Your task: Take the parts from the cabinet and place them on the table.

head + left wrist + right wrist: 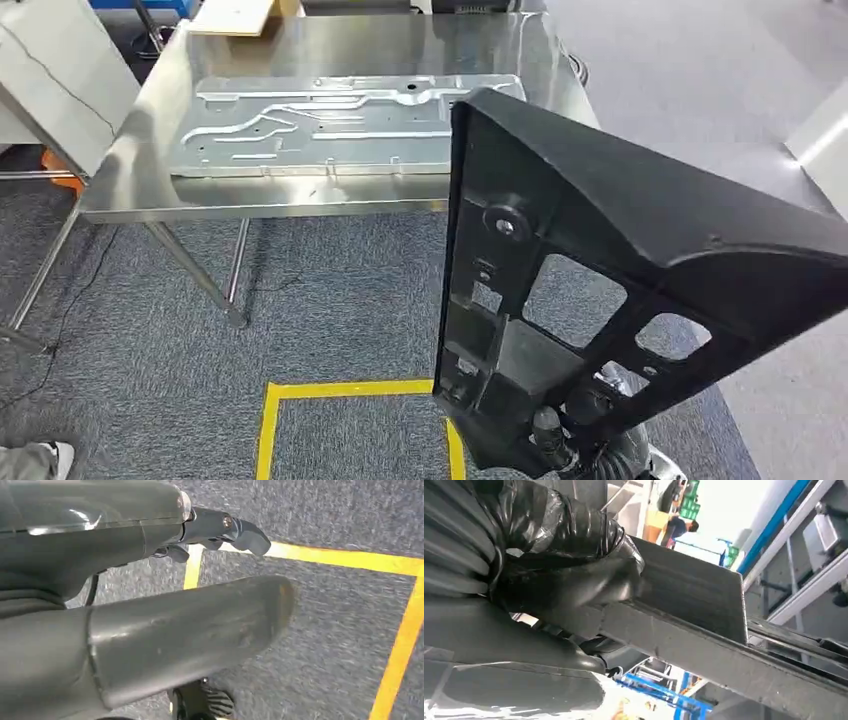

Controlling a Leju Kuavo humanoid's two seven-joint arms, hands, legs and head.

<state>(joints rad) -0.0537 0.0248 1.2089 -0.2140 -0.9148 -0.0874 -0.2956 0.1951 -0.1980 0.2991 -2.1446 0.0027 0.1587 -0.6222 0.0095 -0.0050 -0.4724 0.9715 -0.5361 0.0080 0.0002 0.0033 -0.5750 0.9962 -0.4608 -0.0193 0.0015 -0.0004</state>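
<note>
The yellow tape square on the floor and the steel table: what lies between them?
In the head view, grey carpet with a thin black cable on it lies between the yellow tape square and the steel table; the table's slanted legs stand on it.

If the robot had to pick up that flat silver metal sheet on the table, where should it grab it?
Probably by the long near edge. The stamped metal panel lies flat on the steel table, close to that front edge, so fingers coming in low from the robot's side could catch its thin rim there. The top is broad and ribbed, with nothing to close around. The right hand holds a black plastic frame.
</note>
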